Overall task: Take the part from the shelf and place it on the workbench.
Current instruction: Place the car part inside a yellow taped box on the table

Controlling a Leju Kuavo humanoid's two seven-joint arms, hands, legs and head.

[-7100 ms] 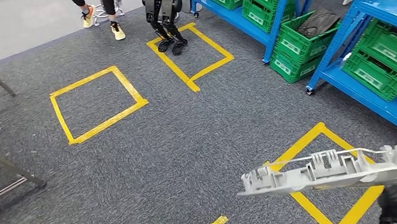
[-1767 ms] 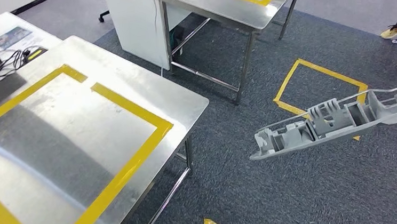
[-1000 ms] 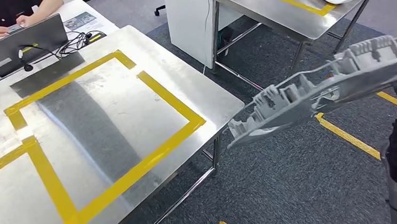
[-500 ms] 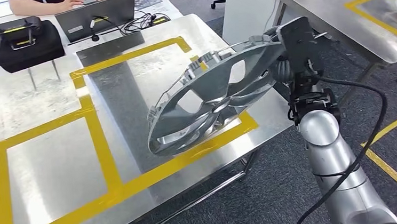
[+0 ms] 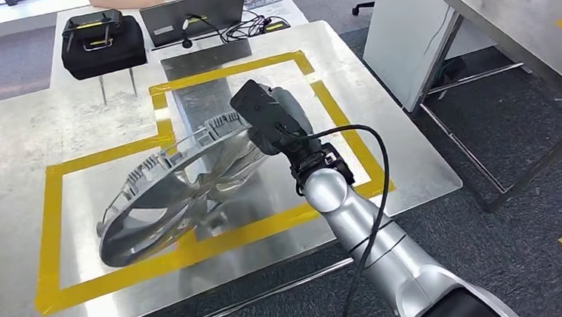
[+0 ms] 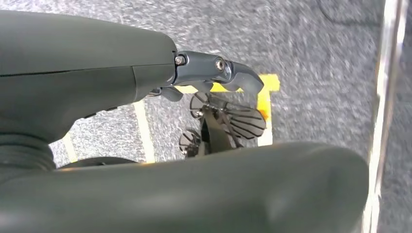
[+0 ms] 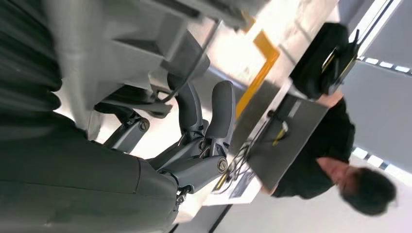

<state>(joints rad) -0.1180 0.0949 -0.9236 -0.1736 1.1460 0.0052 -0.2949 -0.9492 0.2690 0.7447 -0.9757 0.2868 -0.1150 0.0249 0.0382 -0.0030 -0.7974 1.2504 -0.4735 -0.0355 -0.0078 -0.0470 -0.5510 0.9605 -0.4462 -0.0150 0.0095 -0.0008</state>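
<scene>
Glossy silver part (image 5: 168, 201), brushed-steel workbench (image 5: 12, 149)

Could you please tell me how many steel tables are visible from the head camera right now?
2. The workbench with yellow tape stands directly ahead, under the part held by the right hand. A second table stands at the far right; others may lie outside the view.

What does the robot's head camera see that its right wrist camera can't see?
Only the head view shows the whole round silver wheel cover tilted over the yellow tape rectangle on the shiny steel workbench, plus the silver right arm and grey carpet. Only the right wrist view shows the right robot hand up close, its dark fingers gripping the cover's grey edge, and more of the person. Both show the open grey laptop, the black case and yellow tape.
</scene>
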